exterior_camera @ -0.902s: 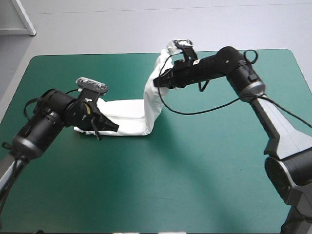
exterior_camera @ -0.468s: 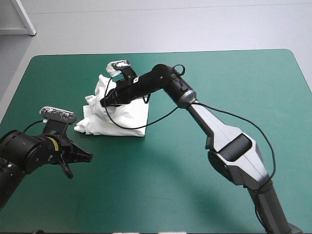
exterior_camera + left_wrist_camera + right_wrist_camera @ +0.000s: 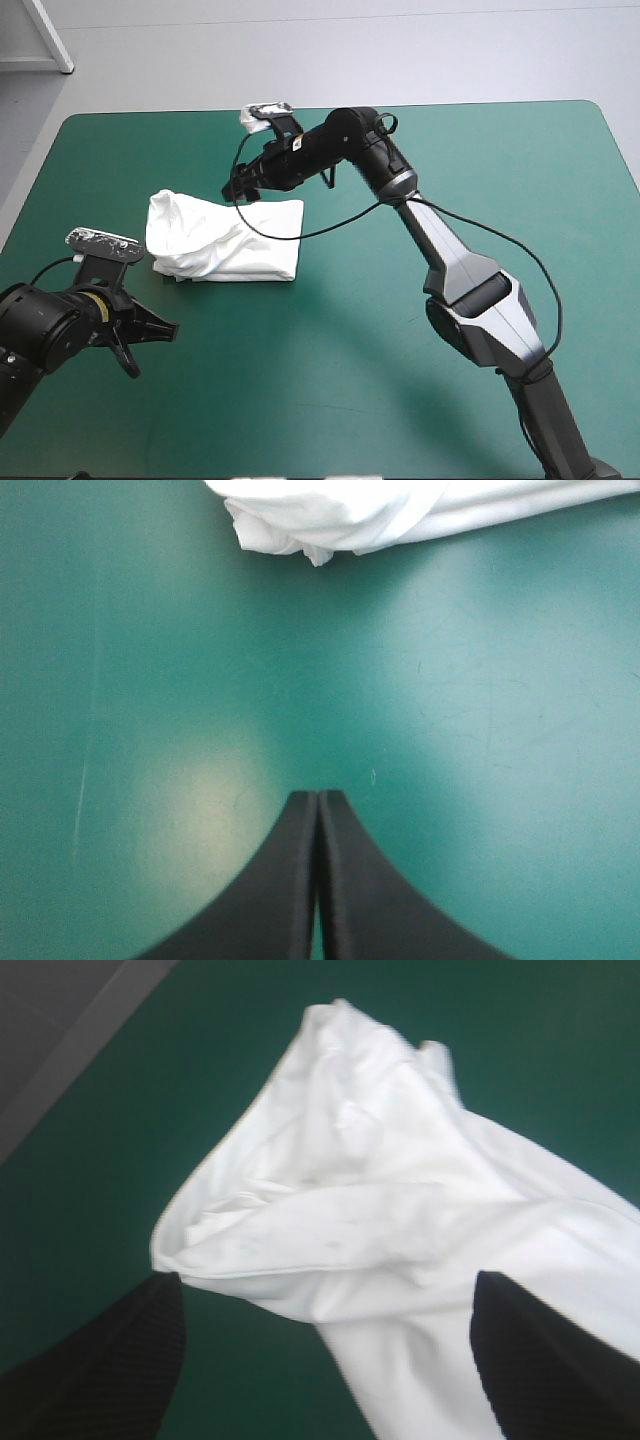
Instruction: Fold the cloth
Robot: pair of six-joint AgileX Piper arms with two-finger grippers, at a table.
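The white T-shirt (image 3: 225, 240) lies as a folded bundle on the table's left half, its left end puffed and wrinkled. My right gripper (image 3: 237, 188) hovers well above the bundle's far edge, open. In the right wrist view its black fingers (image 3: 120, 1360) stand wide apart, with the T-shirt (image 3: 380, 1230) lying loose ahead of and under the right gripper (image 3: 328, 1280). My left gripper (image 3: 170, 330) is shut and holds nothing, high over the cover, nearer the front than the bundle. In the left wrist view the left gripper (image 3: 318, 798) forms one point and the T-shirt (image 3: 400, 505) lies well ahead.
The teal-green cover (image 3: 340, 400) stretches around the bundle on all sides. The table's far edge (image 3: 150, 113) runs a short way beyond the right gripper. The left edge (image 3: 25, 210) is close to the left arm.
The right gripper swung the T-shirt's far part leftward onto the rest, then opened and let go. The left gripper released earlier and drew back toward the front left.
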